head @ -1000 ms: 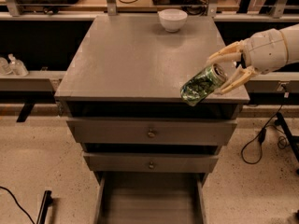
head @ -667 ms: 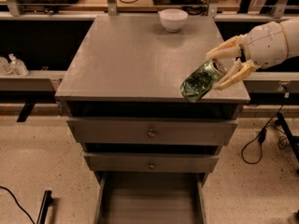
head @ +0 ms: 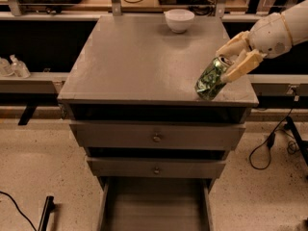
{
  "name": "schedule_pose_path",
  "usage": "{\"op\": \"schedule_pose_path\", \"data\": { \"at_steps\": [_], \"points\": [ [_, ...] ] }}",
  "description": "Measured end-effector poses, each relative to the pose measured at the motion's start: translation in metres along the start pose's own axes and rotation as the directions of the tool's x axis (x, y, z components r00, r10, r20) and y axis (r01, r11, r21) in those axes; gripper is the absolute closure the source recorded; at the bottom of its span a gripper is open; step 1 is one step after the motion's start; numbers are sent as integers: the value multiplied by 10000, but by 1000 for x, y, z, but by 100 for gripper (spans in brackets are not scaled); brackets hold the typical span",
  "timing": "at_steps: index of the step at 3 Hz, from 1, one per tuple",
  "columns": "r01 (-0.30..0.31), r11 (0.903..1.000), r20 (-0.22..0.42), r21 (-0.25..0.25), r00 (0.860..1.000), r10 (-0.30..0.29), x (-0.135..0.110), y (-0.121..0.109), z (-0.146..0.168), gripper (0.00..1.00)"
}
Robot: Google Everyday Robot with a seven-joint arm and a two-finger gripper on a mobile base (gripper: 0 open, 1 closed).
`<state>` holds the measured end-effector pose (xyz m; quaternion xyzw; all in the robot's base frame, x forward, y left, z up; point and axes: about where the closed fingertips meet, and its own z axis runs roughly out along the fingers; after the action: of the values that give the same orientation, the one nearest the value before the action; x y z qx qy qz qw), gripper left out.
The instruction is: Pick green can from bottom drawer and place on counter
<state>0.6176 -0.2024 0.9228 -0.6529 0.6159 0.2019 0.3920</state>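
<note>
Gripper [head: 225, 64] over the front right corner of the counter [head: 134, 57], both fingers [head: 235, 43] clasped around the top end of the green can [head: 210, 80], can tilted, bottom drawer [head: 104, 211] open below

**Arm reaches in from the right, tool closed on the can**

The white arm [head: 294, 22] enters from the right edge of the view, its rounded wrist [head: 269, 32] angled down and leftward. The tool [head: 222, 66] sits low over the front right corner of the desk [head: 134, 57]. Its two tan fingers [head: 243, 64] grip the upper end of the green can [head: 210, 80] from either side, holding it tilted.
</note>
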Motion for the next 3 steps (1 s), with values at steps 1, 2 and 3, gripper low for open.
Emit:
{"op": "schedule_pose_path", "data": {
  "at_steps": [1, 2, 3],
  "points": [
    [-243, 9997, -918, -17, 9955, 240, 3, -25, 0, 100],
    [-34, 10000, -1587, 57, 9873, 42, -3, -49, 6, 100],
    [241, 9997, -2461, -35, 9690, -242, -3, -65, 18, 100]
  ]
}}
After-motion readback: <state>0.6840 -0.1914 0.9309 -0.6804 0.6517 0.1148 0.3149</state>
